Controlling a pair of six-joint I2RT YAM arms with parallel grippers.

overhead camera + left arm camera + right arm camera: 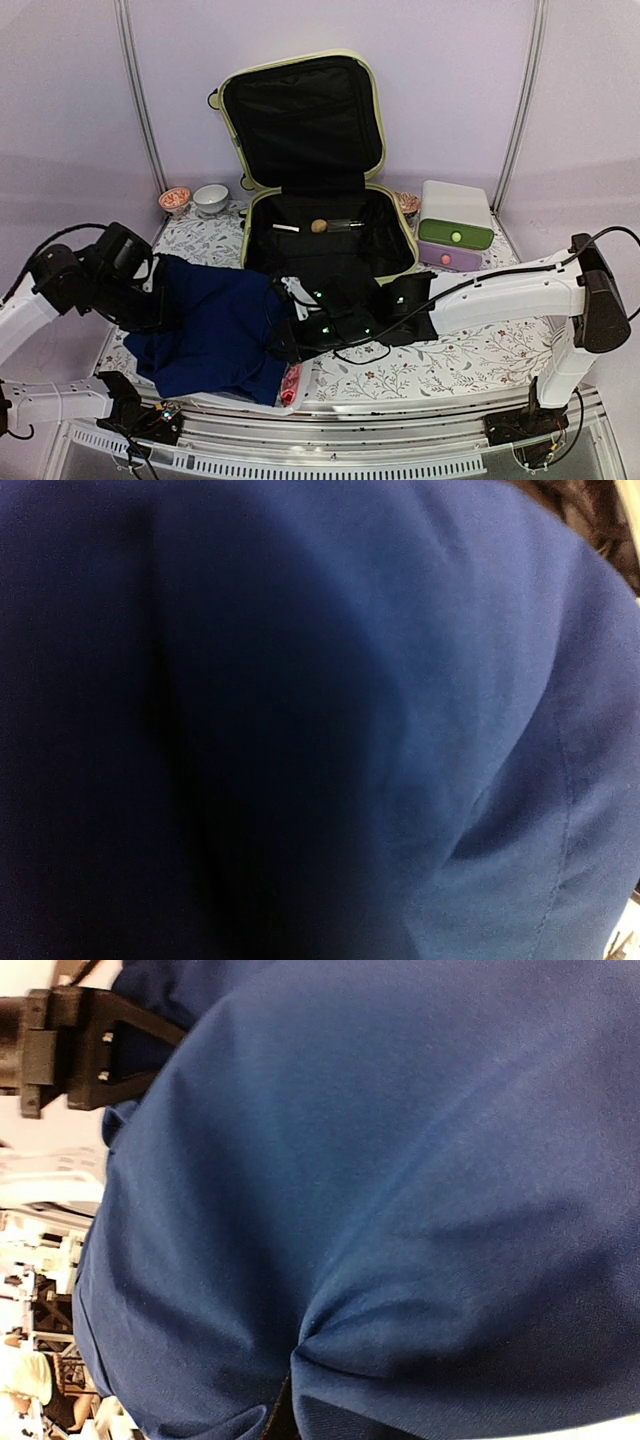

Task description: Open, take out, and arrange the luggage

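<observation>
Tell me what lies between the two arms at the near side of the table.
A bunched dark blue cloth, in front of the open luggage. The top view shows it; both wrist views are filled by it.

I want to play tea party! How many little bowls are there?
3. A red bowl and a white bowl sit left of the suitcase; a third bowl peeks out on its right. More may hide behind it.

No text, label, brand or number can be read anywhere.
</observation>
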